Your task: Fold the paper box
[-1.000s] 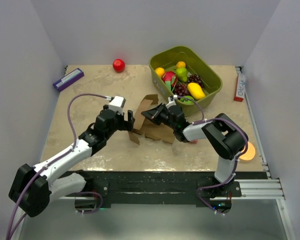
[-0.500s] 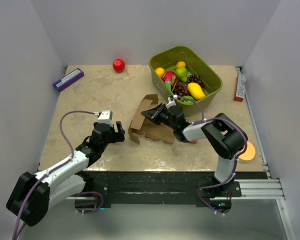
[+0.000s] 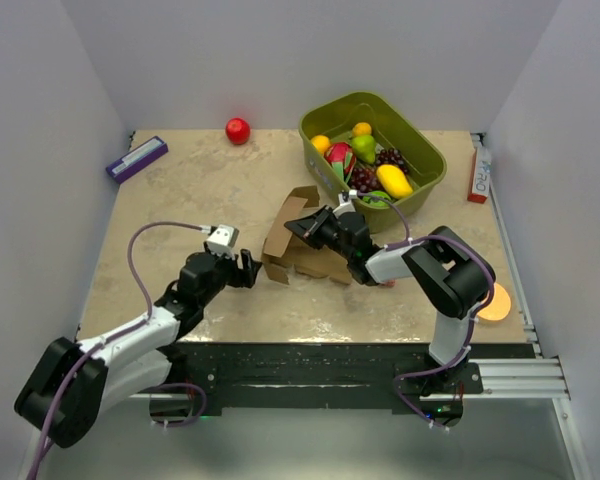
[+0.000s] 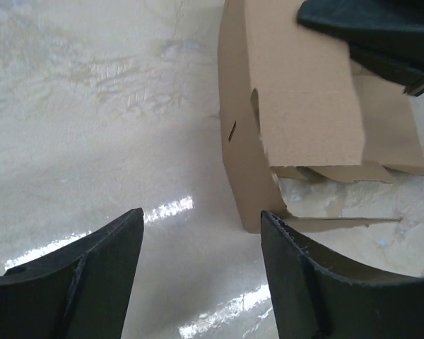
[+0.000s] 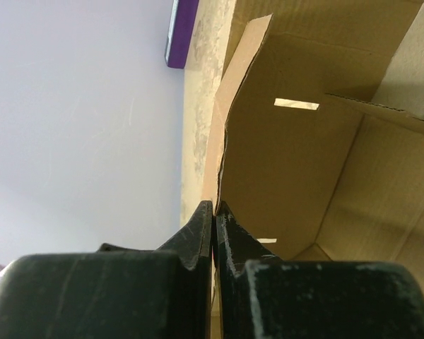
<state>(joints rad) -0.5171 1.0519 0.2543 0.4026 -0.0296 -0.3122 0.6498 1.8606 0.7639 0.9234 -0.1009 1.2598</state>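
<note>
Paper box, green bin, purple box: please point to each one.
paper box (image 3: 283,235), top external view, raised left panel.
green bin (image 3: 421,139), top external view, far right rim.
purple box (image 3: 139,156), top external view, white middle strip.

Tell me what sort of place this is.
Most likely a robot lab test cell: plain white walls box in a tabletop, the left arm and right arm are bolted at its near edge, and props lie about, such as a green bin of fruit and a paper box.

white-and-black arms (image 3: 130,335), purple cables (image 3: 131,262), black claws (image 4: 201,213).
</note>
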